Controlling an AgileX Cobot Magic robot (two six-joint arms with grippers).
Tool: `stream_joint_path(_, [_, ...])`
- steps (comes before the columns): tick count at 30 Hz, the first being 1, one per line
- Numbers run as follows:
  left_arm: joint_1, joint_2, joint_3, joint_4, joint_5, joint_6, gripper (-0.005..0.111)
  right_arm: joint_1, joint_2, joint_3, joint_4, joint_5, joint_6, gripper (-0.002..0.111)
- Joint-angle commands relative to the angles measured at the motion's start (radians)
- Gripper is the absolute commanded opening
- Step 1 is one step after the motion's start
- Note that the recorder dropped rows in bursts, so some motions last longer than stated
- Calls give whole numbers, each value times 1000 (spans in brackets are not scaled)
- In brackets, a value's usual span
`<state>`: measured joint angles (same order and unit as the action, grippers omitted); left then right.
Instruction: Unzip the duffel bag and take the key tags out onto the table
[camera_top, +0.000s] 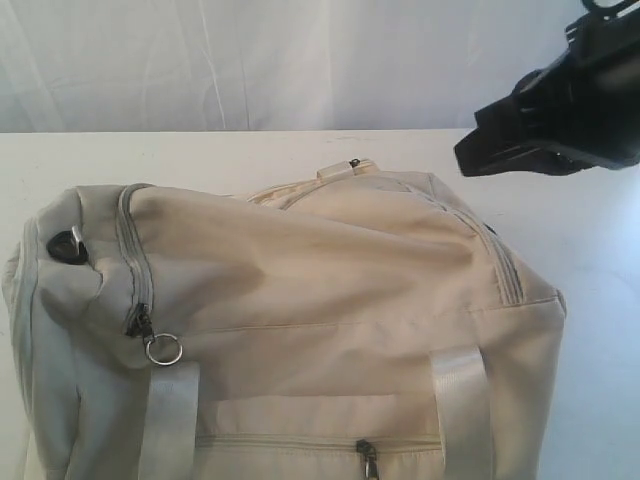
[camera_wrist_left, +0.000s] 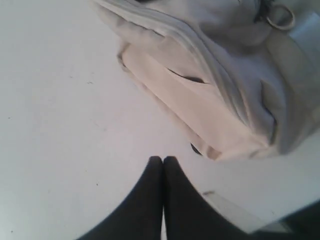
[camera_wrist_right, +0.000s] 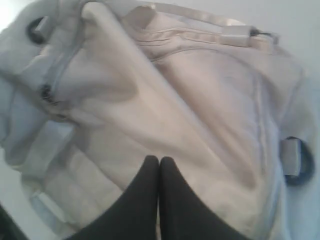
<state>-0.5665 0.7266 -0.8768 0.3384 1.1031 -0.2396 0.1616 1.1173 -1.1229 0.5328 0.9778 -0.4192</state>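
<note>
While the duffel bag (camera_top: 330, 300) is resting on the white bench (camera_top: 250, 150) and filling the near centre of the exterior view, both arms are holding clear of it. The left claw (camera_wrist_left: 163, 161) is hovering over bare bench just beside one end of the bag. Its two dark fingers are pressing together along their inner faces, and nothing is sitting between them. The right claw (camera_wrist_right: 159, 161) is hanging above the bag's upper fabric panel, likewise fully closed, with the fingertips meeting and gripping nothing. In the exterior view it is showing as a black body at the upper right, raised and apart from the bag. A grey zipper is running over the bag's left end, and its slider is sitting low on the near side with a metal ring (camera_top: 163, 349) hanging from it. A second zipper pull (camera_top: 368, 455) is lying on the front pocket seam, between the two pale webbing straps (camera_top: 460, 400). The fabric is sagging in soft folds across the top.
</note>
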Motion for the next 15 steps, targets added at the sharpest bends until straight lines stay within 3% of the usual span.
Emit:
stream_joint_path(1, [-4,104,-74,-153,97,150,0,18,2,-5,101,31,-48,0])
stream_joint_path(9, [4,187,-74,-146,21,182,0,187,7,-5,97,-10,-22,0])
stream_joint_path(12, [69,222,-74,-155,-3,203,0,268,32,-5,90,-84,-14,0])
stream_joint_path(15, [138,247,-78,-262,-44,263,0,346,84,-5,70,-152,-4,0])
